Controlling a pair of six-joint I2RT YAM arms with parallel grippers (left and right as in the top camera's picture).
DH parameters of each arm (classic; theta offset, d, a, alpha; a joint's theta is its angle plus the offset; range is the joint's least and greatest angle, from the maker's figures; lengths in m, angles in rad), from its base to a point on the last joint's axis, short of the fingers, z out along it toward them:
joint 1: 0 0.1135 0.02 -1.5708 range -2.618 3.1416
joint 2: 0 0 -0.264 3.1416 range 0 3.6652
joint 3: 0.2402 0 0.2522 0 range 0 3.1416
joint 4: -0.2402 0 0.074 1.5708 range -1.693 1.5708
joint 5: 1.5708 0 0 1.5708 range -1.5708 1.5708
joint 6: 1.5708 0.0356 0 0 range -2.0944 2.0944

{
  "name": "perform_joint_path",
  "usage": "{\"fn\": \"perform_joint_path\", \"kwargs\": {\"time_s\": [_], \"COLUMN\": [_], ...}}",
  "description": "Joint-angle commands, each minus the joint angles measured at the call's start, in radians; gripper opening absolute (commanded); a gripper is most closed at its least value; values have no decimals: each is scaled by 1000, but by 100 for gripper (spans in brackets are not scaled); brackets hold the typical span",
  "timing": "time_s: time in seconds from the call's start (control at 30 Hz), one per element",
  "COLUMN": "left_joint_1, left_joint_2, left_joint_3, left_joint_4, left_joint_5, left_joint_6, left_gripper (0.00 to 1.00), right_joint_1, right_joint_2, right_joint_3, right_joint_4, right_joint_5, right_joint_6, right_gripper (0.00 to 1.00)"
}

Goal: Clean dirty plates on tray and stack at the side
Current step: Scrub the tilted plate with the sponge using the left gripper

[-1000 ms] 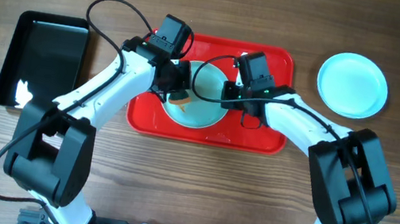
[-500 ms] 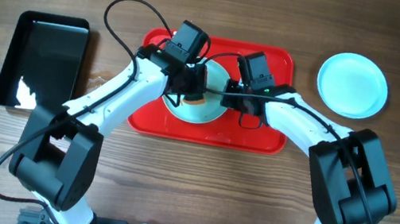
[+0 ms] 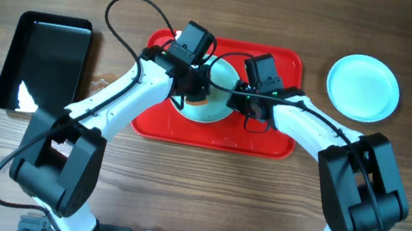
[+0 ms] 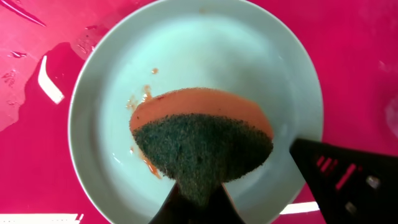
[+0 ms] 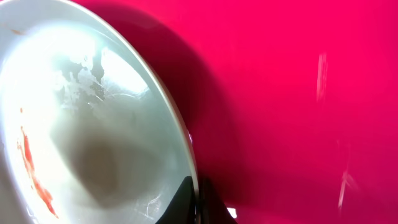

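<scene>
A pale blue-white plate (image 3: 215,99) with orange smears lies on the red tray (image 3: 269,138); it also shows in the left wrist view (image 4: 205,68) and in the right wrist view (image 5: 93,124). My left gripper (image 4: 196,199) is shut on an orange sponge with a dark green scrubbing side (image 4: 202,140), held over the plate's middle. My right gripper (image 5: 198,202) is shut on the plate's rim at its right edge. A clean plate (image 3: 363,87) sits on the table to the right of the tray. A third plate is out of view.
A smaller black tray (image 3: 42,60) lies on the wooden table at the far left. The red tray's surface (image 4: 37,99) is wet, with droplets. Both arms reach in over the tray from either side.
My left gripper moved slightly right with the sponge, over the plate. The right gripper stayed on the rim.
</scene>
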Motion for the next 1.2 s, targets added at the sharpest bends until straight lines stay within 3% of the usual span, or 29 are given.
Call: {"fn": "perform_joint_path", "kwargs": {"time_s": [0.0,0.27,0.5,0.63,0.83,0.97,1.17], "left_joint_1": [5,1,-4,-4,4,16,31], "left_joint_2": [58,131,143,176,264,256,202], "left_joint_3": [-6,-6,-6,-6,-6,-6,16], "left_joint_4": [21,123,128,115,69,22,-43], "left_joint_5": [-39,117,112,95,-22,-135,-336], "left_joint_6": [-50,-88,-87,-22,5,79,85], "left_gripper": [4,4,4,4,4,4,4], "right_joint_1": [0,0,0,0,0,0,0], "right_joint_2": [23,23,23,23,23,23,23], "right_joint_3": [1,1,1,1,1,1,1], "right_joint_4": [-10,-3,-3,-4,-4,-3,-4], "right_joint_5": [7,7,7,7,7,14,19], "right_joint_6": [25,21,17,14,10,-9,-10], "right_gripper": [4,4,4,4,4,4,4]}}
